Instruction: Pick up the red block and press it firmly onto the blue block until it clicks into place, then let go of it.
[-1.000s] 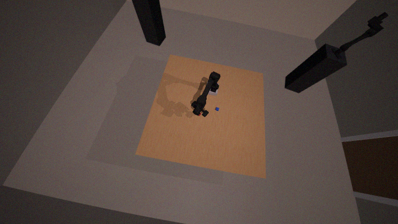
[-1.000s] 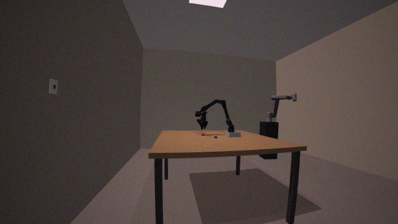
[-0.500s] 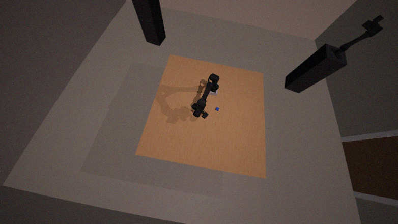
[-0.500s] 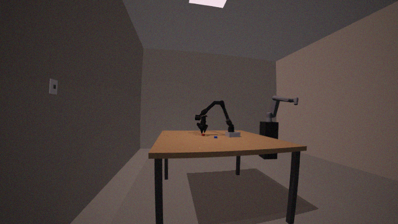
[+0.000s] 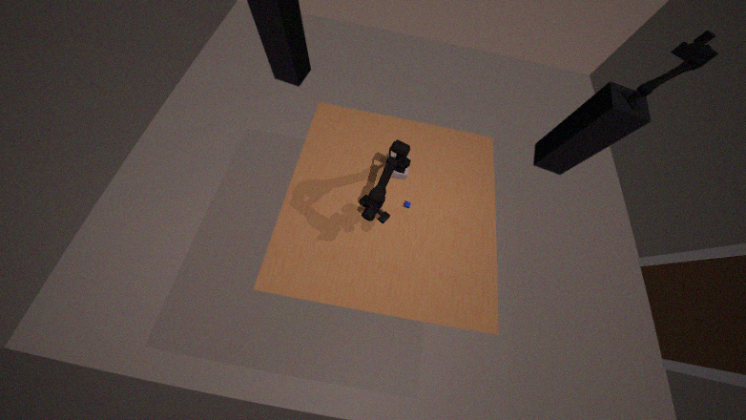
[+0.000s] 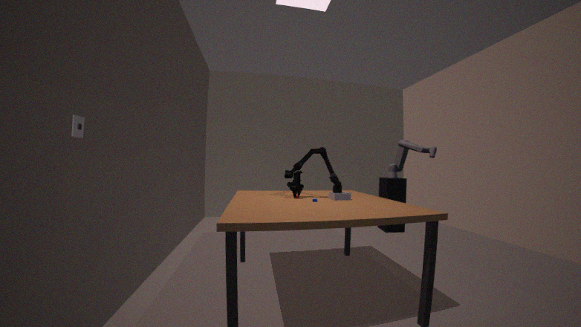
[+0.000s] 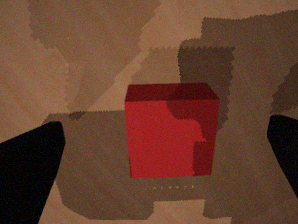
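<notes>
The red block looks light and rigid; pinch its opposite sides centrally. The end effector stands wide open around it.

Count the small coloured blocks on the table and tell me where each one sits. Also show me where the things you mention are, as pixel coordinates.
2. The red block (image 6: pixel 297 196) (image 7: pixel 170 137) is between the open gripper's (image 6: pixel 296 195) fingers; the blue block (image 5: pixel 407 203) (image 6: pixel 314 200) stands apart from it on the table. The arm could hide others.
</notes>
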You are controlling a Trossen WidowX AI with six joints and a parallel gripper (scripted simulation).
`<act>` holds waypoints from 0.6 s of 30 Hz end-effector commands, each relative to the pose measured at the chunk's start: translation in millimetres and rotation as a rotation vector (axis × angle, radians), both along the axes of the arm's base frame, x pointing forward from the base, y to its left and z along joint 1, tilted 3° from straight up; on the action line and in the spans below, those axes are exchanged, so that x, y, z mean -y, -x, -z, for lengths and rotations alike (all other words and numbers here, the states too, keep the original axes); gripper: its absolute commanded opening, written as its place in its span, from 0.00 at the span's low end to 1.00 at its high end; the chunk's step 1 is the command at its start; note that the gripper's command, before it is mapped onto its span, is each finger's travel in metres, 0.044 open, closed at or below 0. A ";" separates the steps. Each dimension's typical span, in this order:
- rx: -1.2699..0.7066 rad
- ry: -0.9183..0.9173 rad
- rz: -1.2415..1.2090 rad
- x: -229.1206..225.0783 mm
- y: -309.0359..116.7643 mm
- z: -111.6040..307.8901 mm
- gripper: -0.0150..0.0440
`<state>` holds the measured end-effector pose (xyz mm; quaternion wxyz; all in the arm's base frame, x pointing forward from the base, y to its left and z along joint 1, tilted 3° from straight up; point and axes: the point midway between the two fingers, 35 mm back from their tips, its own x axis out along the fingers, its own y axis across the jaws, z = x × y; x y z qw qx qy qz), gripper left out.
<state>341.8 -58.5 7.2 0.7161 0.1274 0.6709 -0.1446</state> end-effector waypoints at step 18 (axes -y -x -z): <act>0.001 0.005 -0.001 0.8 -0.3 1.1 0.38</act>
